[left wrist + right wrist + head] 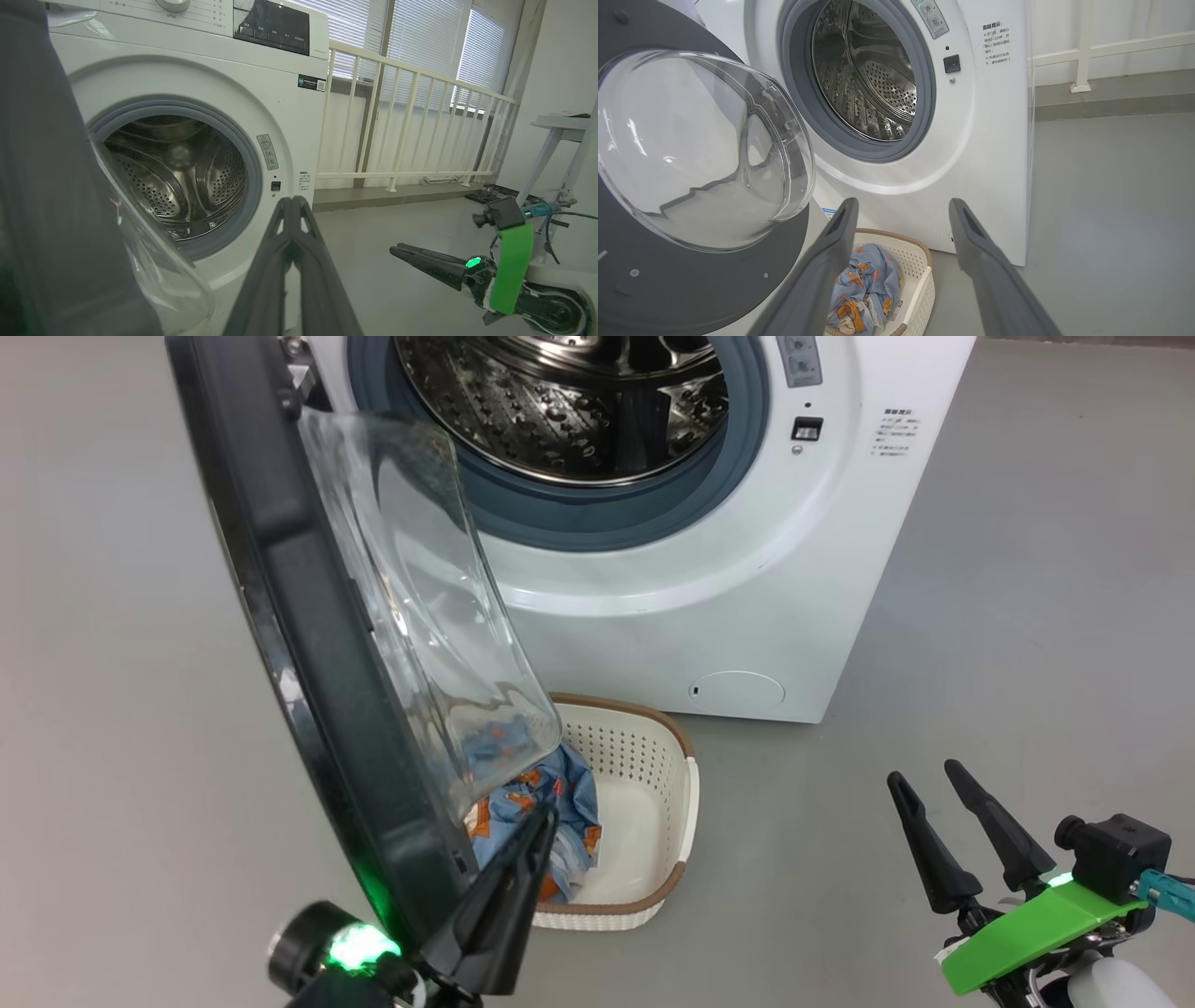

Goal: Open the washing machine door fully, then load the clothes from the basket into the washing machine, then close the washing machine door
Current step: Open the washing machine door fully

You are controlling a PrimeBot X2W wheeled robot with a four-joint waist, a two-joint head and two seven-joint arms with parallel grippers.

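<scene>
Soft light-blue clothes (579, 803) with orange patches lie bunched in the cream perforated plastic basket (644, 751) at six o'clock, under the open black-rimmed glass door (317, 644). They are likely light and limp, so pinch a raised fold. The left pincer (544, 814) is closed and empty; the right pincer (924, 775) gapes at four o'clock.

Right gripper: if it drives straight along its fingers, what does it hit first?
Probably the white front of the washing machine, just below the gasket: that panel sits between the open fingers of the right gripper in its wrist view. The basket lies lower, the door off to one side. Depth unclear.
</scene>
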